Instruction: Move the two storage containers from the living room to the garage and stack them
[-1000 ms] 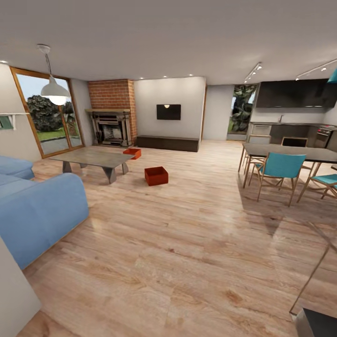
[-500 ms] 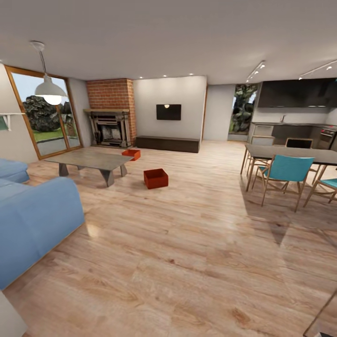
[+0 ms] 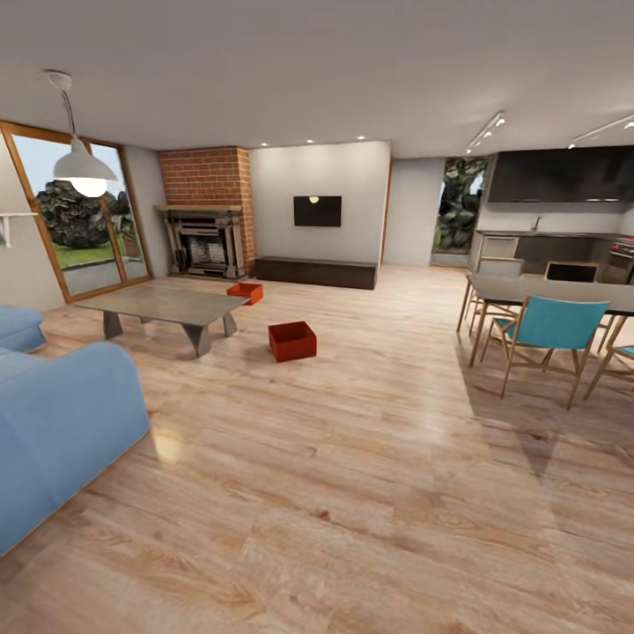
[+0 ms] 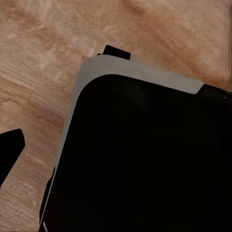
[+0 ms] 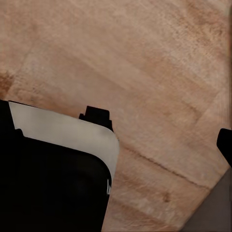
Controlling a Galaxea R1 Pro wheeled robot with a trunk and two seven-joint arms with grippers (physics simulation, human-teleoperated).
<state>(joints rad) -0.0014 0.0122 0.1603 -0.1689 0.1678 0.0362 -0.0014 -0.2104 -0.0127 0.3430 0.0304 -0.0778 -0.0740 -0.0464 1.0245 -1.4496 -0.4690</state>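
Note:
The two storage containers stand on the light wood-plank floor of the living room in the head view. The nearer container (image 3: 291, 341) sits in the open, just right of the grey coffee table (image 3: 163, 303). The farther container (image 3: 245, 291) lies behind that table, toward the brick fireplace (image 3: 206, 211). Both are orange-red, lidless and upright, and far ahead of me. My left gripper (image 4: 116, 154) hangs over my dark base, one fingertip (image 4: 9, 152) at the picture's edge. My right gripper (image 5: 116, 145) also hangs low, one fingertip (image 5: 225, 145) at the edge. Nothing is held. The garage is out of view.
A blue sofa (image 3: 53, 431) fills the near left. A dining table (image 3: 563, 295) with teal chairs (image 3: 548, 335) stands at the right. Glass doors (image 3: 75, 220) are on the left wall, a low TV bench (image 3: 314, 270) at the back. Wide bare plank floor (image 3: 352, 458) leads toward the containers.
The whole head view has shifted: the camera has moved forward. The sofa and the near white wall have slid off to the left. The containers stand where they were.

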